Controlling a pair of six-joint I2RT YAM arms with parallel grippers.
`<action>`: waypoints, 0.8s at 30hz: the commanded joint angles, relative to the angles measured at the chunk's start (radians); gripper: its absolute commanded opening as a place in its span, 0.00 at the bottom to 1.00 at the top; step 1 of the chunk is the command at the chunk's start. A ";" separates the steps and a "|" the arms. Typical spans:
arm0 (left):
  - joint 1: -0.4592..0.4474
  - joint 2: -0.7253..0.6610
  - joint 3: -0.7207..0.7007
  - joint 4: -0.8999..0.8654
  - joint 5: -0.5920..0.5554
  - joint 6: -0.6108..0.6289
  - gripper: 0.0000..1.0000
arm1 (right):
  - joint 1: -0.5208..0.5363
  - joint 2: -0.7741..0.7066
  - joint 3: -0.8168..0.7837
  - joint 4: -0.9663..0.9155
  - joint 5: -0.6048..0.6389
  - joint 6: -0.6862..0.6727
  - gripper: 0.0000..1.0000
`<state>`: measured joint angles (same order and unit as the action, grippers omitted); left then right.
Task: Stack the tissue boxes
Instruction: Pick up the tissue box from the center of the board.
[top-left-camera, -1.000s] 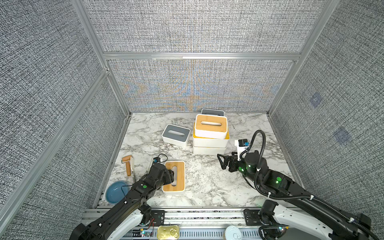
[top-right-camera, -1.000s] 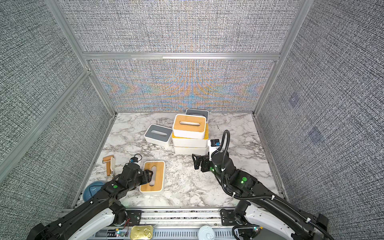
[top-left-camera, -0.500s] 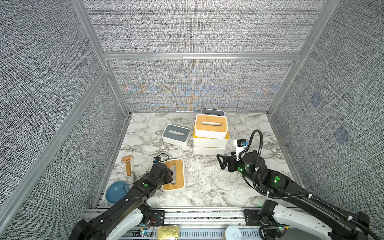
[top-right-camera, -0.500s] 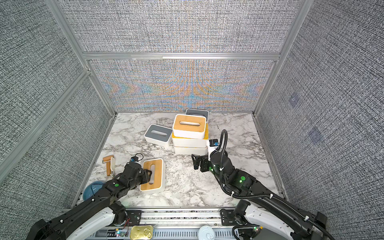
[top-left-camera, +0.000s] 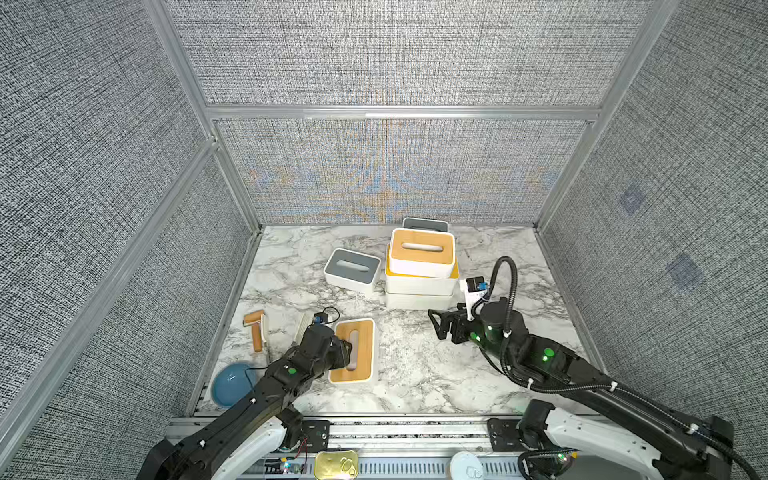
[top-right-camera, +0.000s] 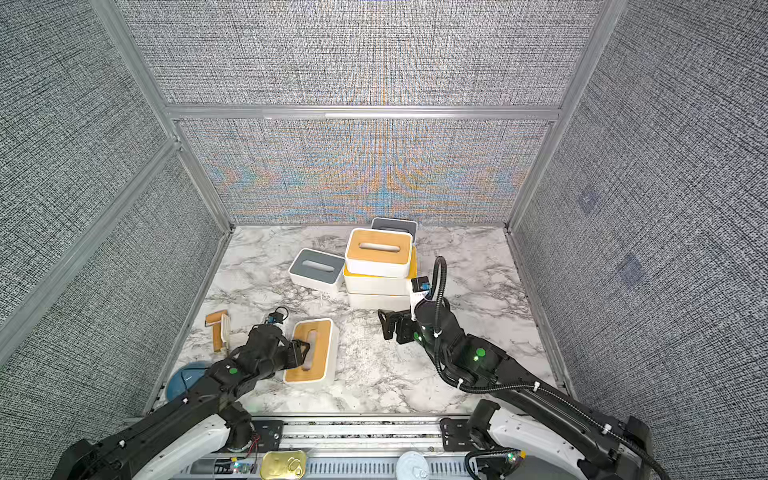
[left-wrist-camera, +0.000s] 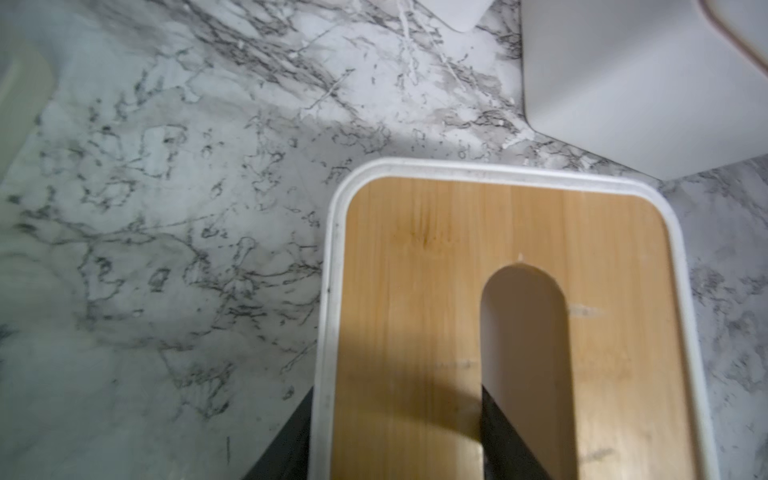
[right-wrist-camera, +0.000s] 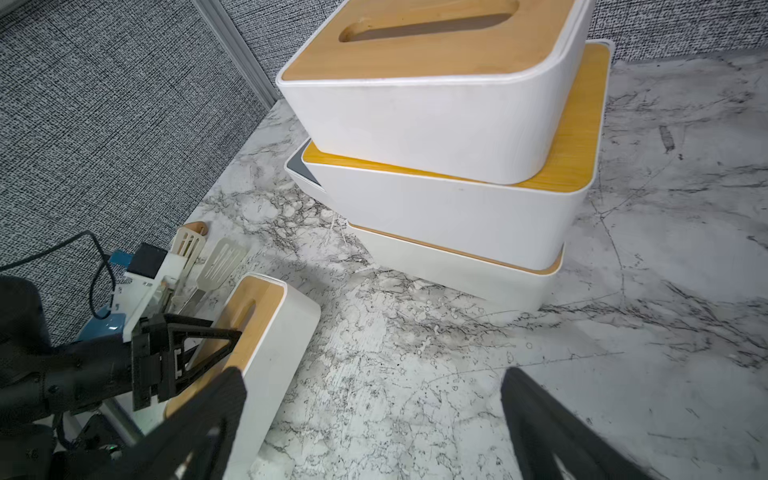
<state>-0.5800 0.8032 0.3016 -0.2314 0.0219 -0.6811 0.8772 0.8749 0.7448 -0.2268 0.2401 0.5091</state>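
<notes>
Three bamboo-lidded tissue boxes form a stack (top-left-camera: 420, 282) (top-right-camera: 380, 284) at the back, its top box (right-wrist-camera: 432, 104) skewed. A grey-lidded box (top-left-camera: 352, 270) sits left of the stack, and another grey one (top-left-camera: 426, 224) is partly hidden behind it. A fourth bamboo-lidded box (top-left-camera: 357, 351) (left-wrist-camera: 498, 332) lies near the front. My left gripper (top-left-camera: 345, 353) (left-wrist-camera: 397, 390) is shut on that box's long side, one finger in the lid slot and one outside the white wall. My right gripper (top-left-camera: 436, 328) (right-wrist-camera: 372, 374) hangs open over bare marble, right of the near box and in front of the stack.
Wooden-handled utensils (top-left-camera: 257, 332) and a slotted spatula (right-wrist-camera: 220, 262) lie left of the near box. A blue bowl (top-left-camera: 230, 384) sits at the front left corner. Fabric walls close three sides. A tin can (top-left-camera: 336, 465) rests on the front rail.
My left gripper's jaws have closed on the near box's wall through the slot. The right gripper has drifted slightly, still open.
</notes>
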 joint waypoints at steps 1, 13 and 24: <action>0.000 -0.031 0.016 0.081 0.049 0.039 0.36 | 0.002 0.008 0.018 0.022 -0.062 -0.015 0.99; -0.044 -0.100 0.014 0.291 0.149 0.079 0.34 | 0.002 0.155 0.059 0.073 -0.294 0.019 0.99; -0.136 -0.092 0.007 0.453 0.123 0.162 0.31 | 0.002 0.200 0.070 0.103 -0.368 0.065 0.99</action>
<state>-0.6964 0.7090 0.3077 0.0967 0.1524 -0.5480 0.8772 1.0687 0.8082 -0.1486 -0.1036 0.5514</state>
